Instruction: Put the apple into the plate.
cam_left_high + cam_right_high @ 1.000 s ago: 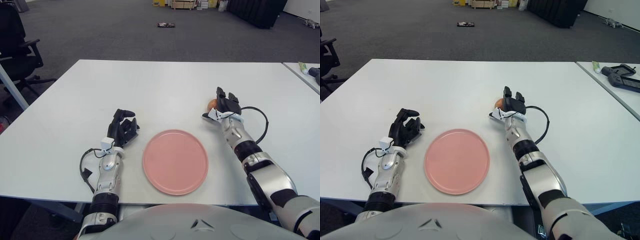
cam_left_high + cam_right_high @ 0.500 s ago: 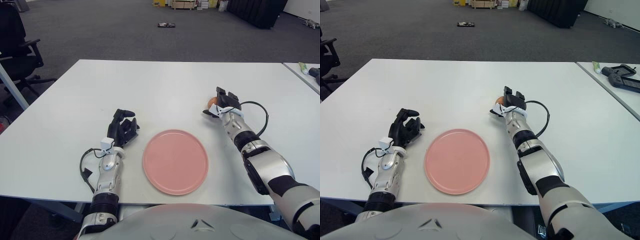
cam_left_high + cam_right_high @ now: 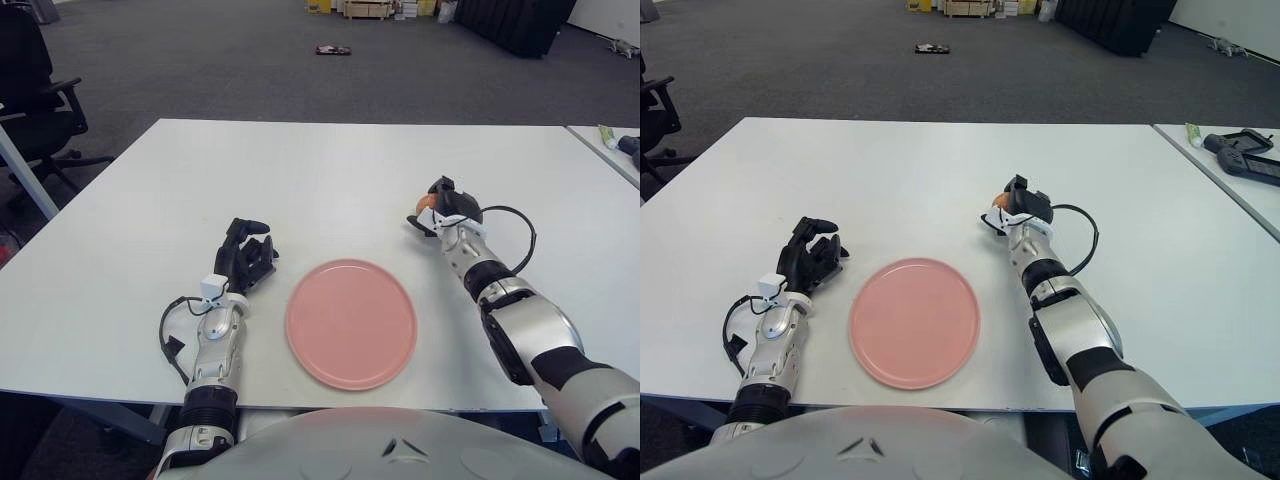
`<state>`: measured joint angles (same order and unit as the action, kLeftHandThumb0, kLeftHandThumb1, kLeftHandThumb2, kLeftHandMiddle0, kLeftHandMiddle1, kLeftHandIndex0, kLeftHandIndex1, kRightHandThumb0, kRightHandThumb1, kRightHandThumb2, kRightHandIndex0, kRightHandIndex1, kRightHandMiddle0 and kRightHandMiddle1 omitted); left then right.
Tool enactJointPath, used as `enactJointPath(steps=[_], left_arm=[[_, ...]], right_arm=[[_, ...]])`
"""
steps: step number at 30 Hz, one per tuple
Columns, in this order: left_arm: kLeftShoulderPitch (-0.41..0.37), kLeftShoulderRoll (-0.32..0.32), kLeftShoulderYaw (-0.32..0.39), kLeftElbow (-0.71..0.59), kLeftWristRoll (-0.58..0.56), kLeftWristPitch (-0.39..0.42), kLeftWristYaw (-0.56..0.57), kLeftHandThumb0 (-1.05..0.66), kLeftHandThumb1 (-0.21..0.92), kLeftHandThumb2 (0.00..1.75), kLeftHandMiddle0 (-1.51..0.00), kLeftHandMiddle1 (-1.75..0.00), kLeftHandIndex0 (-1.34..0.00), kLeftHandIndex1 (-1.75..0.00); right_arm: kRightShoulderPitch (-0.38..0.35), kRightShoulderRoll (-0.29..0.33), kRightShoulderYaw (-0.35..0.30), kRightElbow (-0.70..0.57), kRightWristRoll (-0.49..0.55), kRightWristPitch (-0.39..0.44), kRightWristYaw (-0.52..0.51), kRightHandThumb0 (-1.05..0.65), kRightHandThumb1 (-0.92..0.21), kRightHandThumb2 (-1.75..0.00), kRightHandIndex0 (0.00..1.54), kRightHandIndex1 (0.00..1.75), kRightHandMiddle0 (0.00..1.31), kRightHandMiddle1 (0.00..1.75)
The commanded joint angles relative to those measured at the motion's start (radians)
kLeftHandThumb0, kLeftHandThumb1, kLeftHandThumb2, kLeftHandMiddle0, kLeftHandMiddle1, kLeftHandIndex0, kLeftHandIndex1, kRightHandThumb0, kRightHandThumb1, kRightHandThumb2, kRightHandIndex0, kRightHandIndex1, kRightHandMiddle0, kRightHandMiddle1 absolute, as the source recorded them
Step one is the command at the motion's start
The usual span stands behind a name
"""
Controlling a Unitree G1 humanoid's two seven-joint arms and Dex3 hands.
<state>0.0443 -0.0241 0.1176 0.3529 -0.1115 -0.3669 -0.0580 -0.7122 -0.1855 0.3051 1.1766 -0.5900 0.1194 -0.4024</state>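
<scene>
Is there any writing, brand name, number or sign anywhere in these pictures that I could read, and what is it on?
None can be read.
The pink plate, the white table and the apple in the right robot hand bear no text.
The left robot hand, left of the plate, shows no legible marking.
The tube on the side table and the boxes far back may carry print, but it is too small to read.

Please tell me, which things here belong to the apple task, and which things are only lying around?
Job:
apple, in the right hand
pink plate

Lying about:
left hand, idle left of the plate
office chair
tube on the side table
</scene>
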Motion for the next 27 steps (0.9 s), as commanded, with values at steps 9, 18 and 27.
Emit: enactJointPath(steps=[9, 18, 27], left_arm=[[0.01, 0.003, 0.005, 0.01, -0.003, 0.022, 0.0, -0.39, 0.63, 0.93, -0.58, -1.75, -0.38, -1.75], [0.008, 0.003, 0.008, 0.017, -0.014, 0.013, -0.01, -0.39, 0.63, 0.92, -0.56, -1.75, -0.37, -1.75], [0.008, 0.001, 0.01, 0.018, -0.006, 0.017, 0.002, -0.39, 0.66, 0.89, -0.57, -1.75, -0.35, -1.75]], right_arm=[[0.004, -0.005, 0.035, 0.022, -0.008, 0.057, -0.027, -0.42, -0.52, -1.05, 0.79, 1.75, 0.45, 1.75], [0.014, 0.001, 0.044, -0.006, -0.009, 0.072, -0.126, -0.44, -0.41, -1.2, 0.96, 1.75, 0.53, 1.75], [0.04, 0.022, -0.011, -0.05, 0.037, 0.01, -0.289, -0.49, -0.27, -1.37, 1.13, 1.75, 0.64, 1.75]])
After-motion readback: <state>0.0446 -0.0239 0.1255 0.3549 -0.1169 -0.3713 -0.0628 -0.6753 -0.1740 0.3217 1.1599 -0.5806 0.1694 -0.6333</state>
